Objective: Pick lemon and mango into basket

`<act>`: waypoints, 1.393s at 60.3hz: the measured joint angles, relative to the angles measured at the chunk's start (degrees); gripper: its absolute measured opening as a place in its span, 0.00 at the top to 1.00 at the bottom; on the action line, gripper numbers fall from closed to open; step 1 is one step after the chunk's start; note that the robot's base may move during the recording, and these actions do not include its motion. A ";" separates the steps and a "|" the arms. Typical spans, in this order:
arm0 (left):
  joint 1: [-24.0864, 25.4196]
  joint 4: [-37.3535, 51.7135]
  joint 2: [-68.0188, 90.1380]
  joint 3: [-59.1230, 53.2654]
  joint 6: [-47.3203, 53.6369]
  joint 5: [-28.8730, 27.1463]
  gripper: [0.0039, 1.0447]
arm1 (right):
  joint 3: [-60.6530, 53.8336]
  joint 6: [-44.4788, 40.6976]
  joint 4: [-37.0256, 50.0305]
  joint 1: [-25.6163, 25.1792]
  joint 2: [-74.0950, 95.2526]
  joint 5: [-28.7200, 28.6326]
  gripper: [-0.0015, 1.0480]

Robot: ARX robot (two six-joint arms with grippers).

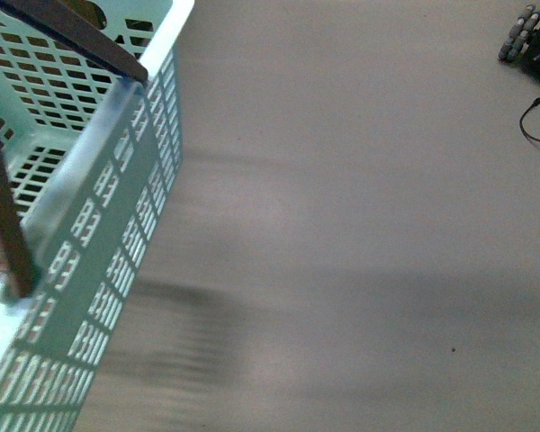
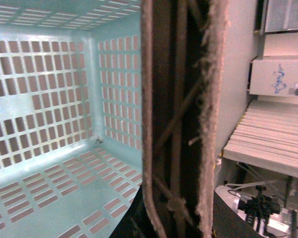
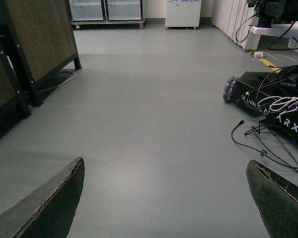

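The pale turquoise basket (image 1: 90,225) fills the left of the front view, hanging above the grey floor with its brown-grey handle (image 1: 4,207) raised. In the left wrist view my left gripper (image 2: 176,213) is shut on the basket's handle (image 2: 176,99), and the basket's slotted inside (image 2: 54,148) shows empty where visible. My right gripper (image 3: 166,198) is open and empty, its fingers (image 3: 44,208) wide apart over bare floor. The lemon and the mango are out of view.
A black wheeled robot base (image 3: 273,106) with loose cables (image 3: 260,144) stands on the floor at the right; it also shows at the front view's top right corner (image 1: 531,40). Dark wooden panels (image 3: 30,44) stand at the left. White cabinets (image 3: 183,12) line the far wall.
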 joint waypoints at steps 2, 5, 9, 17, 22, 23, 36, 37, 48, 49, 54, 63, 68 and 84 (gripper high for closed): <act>-0.39 -1.55 -1.68 0.46 -0.24 -0.55 0.94 | 0.00 0.00 0.00 0.00 0.00 0.00 0.08; -1.01 -3.48 -3.67 1.03 -0.37 -1.07 0.94 | 0.00 0.00 0.00 0.00 0.00 -0.02 0.08; -1.92 -6.14 -6.08 1.88 -0.17 -1.60 0.94 | 0.00 0.00 0.00 0.00 0.00 0.00 0.08; -2.84 -7.82 -8.22 2.73 -0.09 -1.73 0.94 | 0.00 0.00 0.00 0.00 0.00 -0.02 0.08; -2.84 -7.82 -8.20 2.78 -0.09 -1.81 0.94 | 0.00 0.00 0.00 0.00 0.00 -0.02 0.08; -2.84 -7.82 -8.20 2.78 -0.09 -1.84 0.94 | 0.00 0.00 0.00 0.00 0.00 -0.02 0.08; -2.86 -7.82 -8.20 2.80 -0.09 -1.90 0.94 | 0.00 0.00 0.00 0.00 0.00 -0.02 0.08; -2.84 -7.82 -8.20 2.80 -0.07 -1.90 0.94 | 0.00 0.00 0.00 0.00 0.00 0.00 0.08; -2.84 -7.87 -8.20 2.80 -0.04 -1.95 0.94 | 0.00 0.00 0.00 0.00 0.00 -0.02 0.08; -2.86 -7.89 -8.20 2.80 -0.04 -1.95 0.94 | 0.00 0.00 0.00 0.00 0.00 -0.02 0.08; -2.86 -7.91 -8.17 2.80 -0.09 -1.90 0.94 | 0.00 0.00 0.00 0.00 0.00 -0.02 0.08; -2.86 -7.91 -8.17 2.80 -0.07 -1.90 0.94 | 0.00 0.00 0.00 0.00 0.00 -0.02 0.08; -2.86 -7.91 -8.17 2.80 -0.07 -1.92 0.94 | 0.00 -0.02 0.00 0.00 0.00 -0.02 0.08; -2.86 -7.91 -8.17 2.82 -0.07 -1.90 0.94 | 0.00 0.00 0.00 0.00 0.00 -0.02 0.08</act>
